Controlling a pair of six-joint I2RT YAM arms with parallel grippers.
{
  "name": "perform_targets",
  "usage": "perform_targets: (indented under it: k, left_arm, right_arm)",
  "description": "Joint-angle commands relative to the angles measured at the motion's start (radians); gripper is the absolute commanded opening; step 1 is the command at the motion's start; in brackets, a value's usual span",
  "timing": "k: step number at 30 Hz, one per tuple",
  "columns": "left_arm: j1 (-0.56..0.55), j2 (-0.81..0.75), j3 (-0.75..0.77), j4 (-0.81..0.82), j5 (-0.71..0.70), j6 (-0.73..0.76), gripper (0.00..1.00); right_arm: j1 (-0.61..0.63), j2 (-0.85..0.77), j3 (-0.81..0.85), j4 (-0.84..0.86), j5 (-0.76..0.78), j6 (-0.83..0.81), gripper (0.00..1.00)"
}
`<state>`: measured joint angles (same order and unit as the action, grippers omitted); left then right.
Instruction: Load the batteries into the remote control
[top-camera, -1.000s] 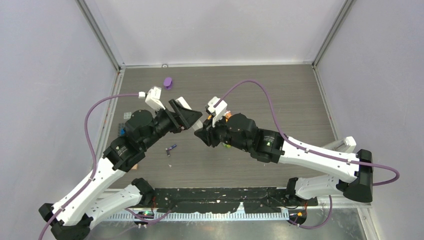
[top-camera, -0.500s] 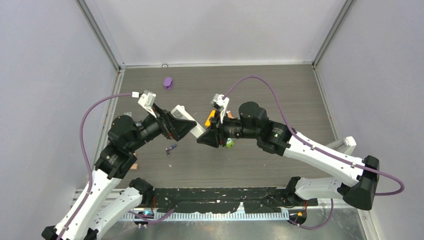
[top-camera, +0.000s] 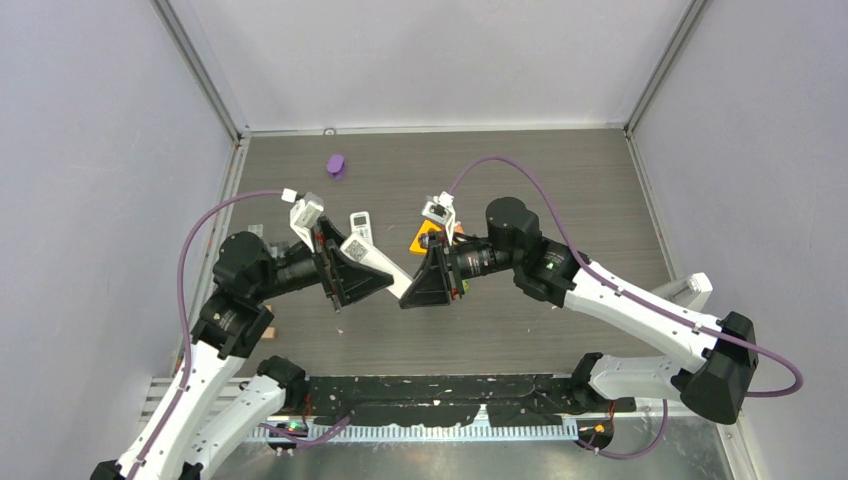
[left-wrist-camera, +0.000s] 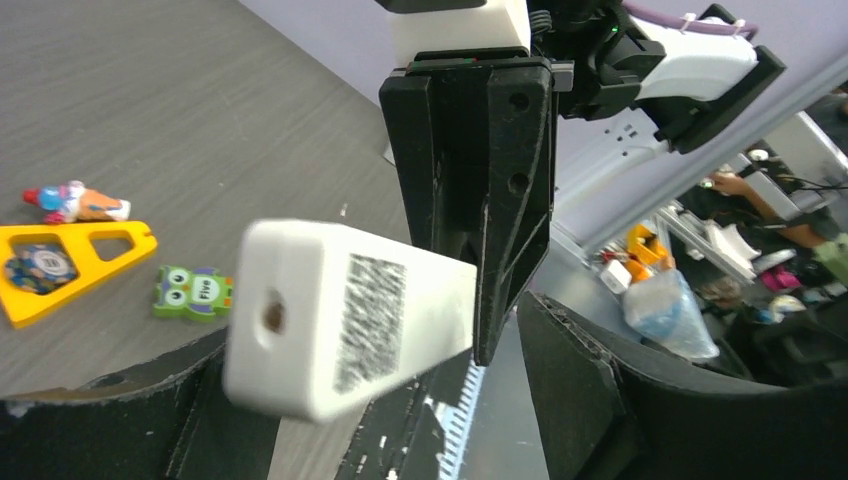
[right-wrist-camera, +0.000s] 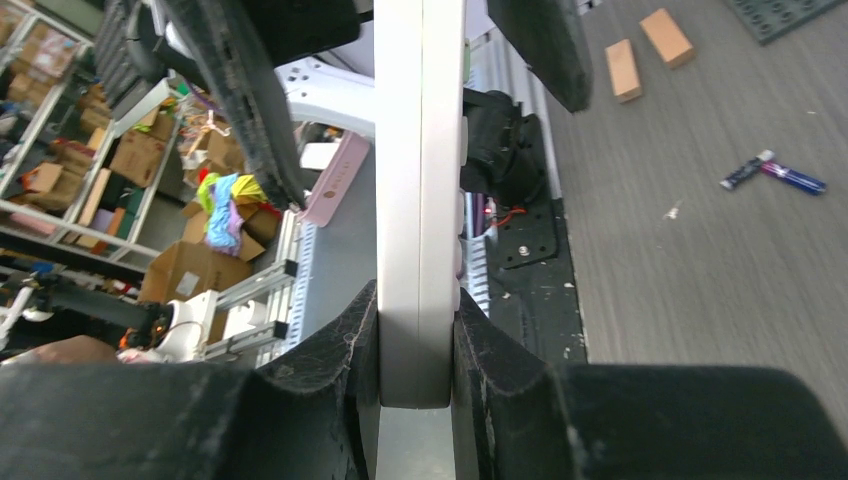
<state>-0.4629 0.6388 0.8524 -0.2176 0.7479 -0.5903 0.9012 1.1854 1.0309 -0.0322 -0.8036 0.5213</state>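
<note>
Both wrists sit closer to the near edge than a second ago. The handover point has slid that way, and the left jaws, then already open around the remote, still stand off it.

Left arm: rises from its base at the near left corner, elbow bent, forearm running level toward the middle of the tabletop (top-camera: 560, 180). Wrist is rolled so its white camera block faces the far edge. Left gripper (top-camera: 365, 275) is spread wide, one finger on each side of the remote (top-camera: 372, 252), neither touching it in the right wrist view.

Right arm: long reach from the near right corner, forearm angled in toward the centre, wrist roughly level, purple cable (top-camera: 520, 175) looping over it. Right gripper (top-camera: 425, 283) is pressed together on the near end of the remote, pads flat against both of its broad faces.

Remote: white, held clear above the middle of the tabletop. It slants from far-left to near-right, its free end with a barcode label lying between the left fingers.

Batteries (right-wrist-camera: 790, 179): two thin ones lie loose on the tabletop toward the near edge, almost end to end, well apart from the remote.

Also on the tabletop: orange triangle (left-wrist-camera: 70, 262) with green owl block (left-wrist-camera: 195, 292) just beside it, two wooden blocks (right-wrist-camera: 640, 52), and a small purple piece (top-camera: 336, 165) toward the far left corner.
</note>
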Motion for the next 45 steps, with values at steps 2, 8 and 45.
perform_targets:
  k: [2,8,45]
  left_arm:
    - [0.058,0.024,-0.061,0.247,0.214,-0.196,0.58]
    - [0.076,0.011,-0.102,0.295,0.224,-0.262,0.41]
    - [0.080,-0.111,-0.231,0.416,-0.087,-0.533,0.00]
  right_arm:
    - [0.003,-0.002,-0.025,0.149,-0.112,0.070,0.08]
    - [0.002,-0.001,-0.045,0.158,-0.126,0.071,0.08]
    - [-0.001,-0.006,-0.282,0.778,0.402,0.528,0.73]
